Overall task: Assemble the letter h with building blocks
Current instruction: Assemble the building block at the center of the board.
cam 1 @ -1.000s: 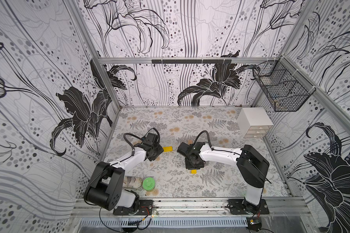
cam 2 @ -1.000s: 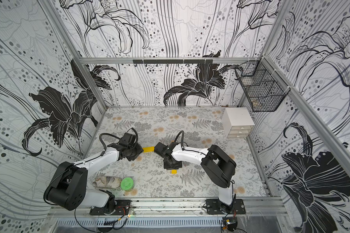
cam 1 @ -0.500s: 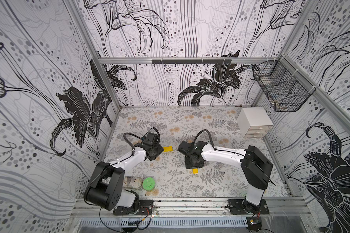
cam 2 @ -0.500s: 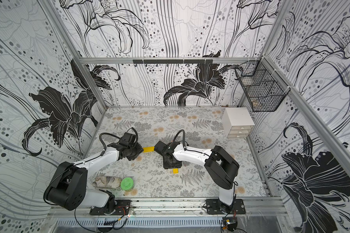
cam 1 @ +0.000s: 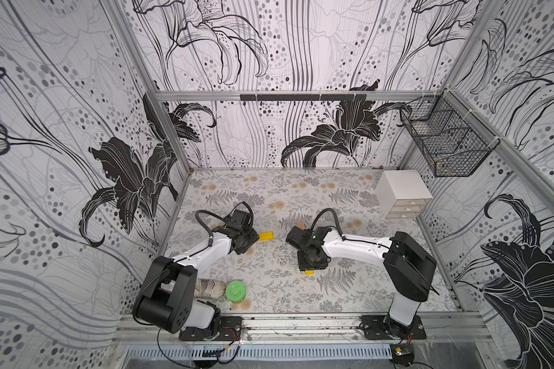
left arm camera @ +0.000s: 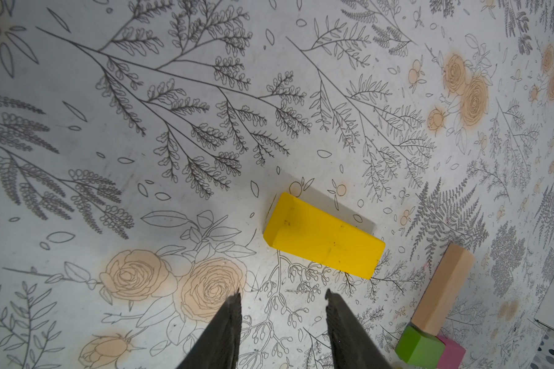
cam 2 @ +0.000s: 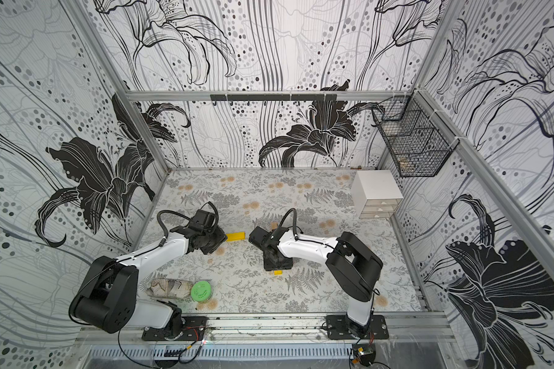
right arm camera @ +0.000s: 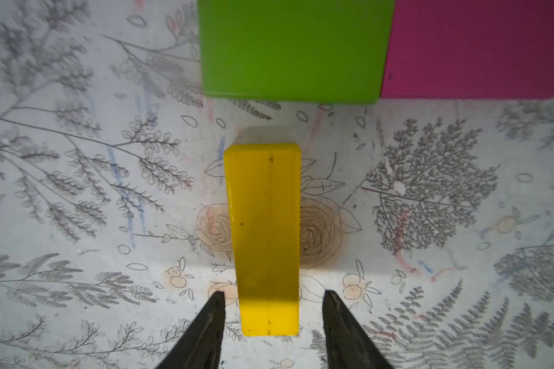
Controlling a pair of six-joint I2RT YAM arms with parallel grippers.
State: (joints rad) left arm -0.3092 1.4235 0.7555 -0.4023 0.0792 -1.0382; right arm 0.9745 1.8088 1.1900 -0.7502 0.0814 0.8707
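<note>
One yellow block (right arm camera: 264, 223) lies flat on the mat, lengthwise between the fingers of my right gripper (right arm camera: 272, 297). The jaws stand open, with a gap on each side of it. Beyond its far end, a little apart from it, a green block (right arm camera: 291, 48) and a pink block (right arm camera: 477, 48) lie side by side and touching. In both top views only the yellow tip (cam 1: 309, 272) shows under that gripper. A second yellow block (left arm camera: 323, 236) lies just ahead of my left gripper (left arm camera: 282, 295), which is open and empty. A tan block (left arm camera: 442, 287) meets the green block (left arm camera: 419, 348).
A round green lid (cam 1: 235, 290) on a jar lying on its side sits near the left arm's base. At the back right stands a white drawer box (cam 1: 402, 195), and a wire basket (cam 1: 445, 143) hangs on the right wall above it.
My right gripper has opened and let go of the yellow block, which now rests on the mat. The left arm has not moved.
</note>
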